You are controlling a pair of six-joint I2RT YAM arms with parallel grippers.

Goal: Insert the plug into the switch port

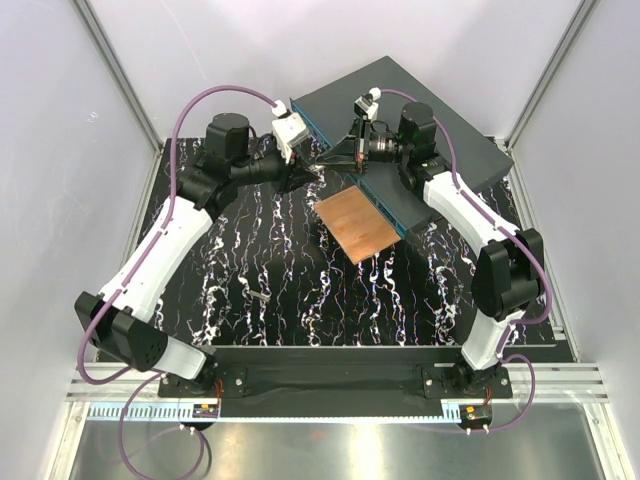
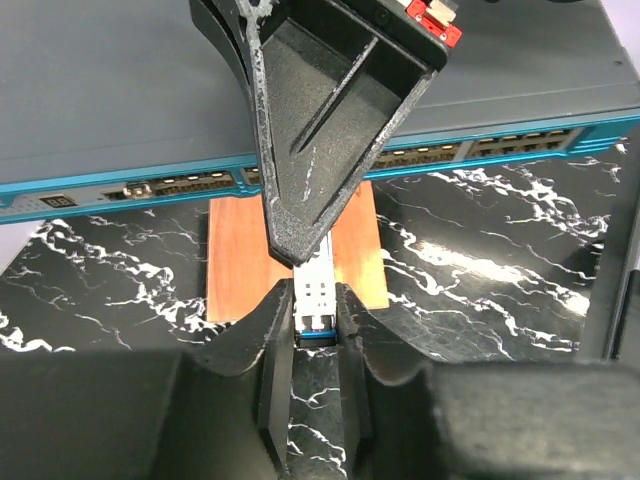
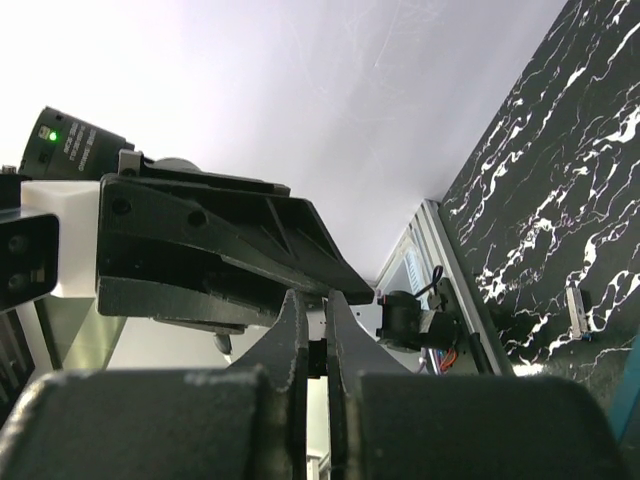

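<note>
You have bright, even overhead light with soft shadows. Past your left gripper (image 2: 315, 318), the marble mat (image 2: 480, 250) glares white. The plug (image 2: 314, 292) between its fingers is sharp, but the finger bases nearest you blur.

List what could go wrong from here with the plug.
1. The plug is pinched at once by the right gripper from the right and the left gripper from the left. If one pulls before the other lets go, it may twist or drop onto the wooden board.
2. Each grip covers little of it, so it could reach the switch ports tilted and jam.
</note>
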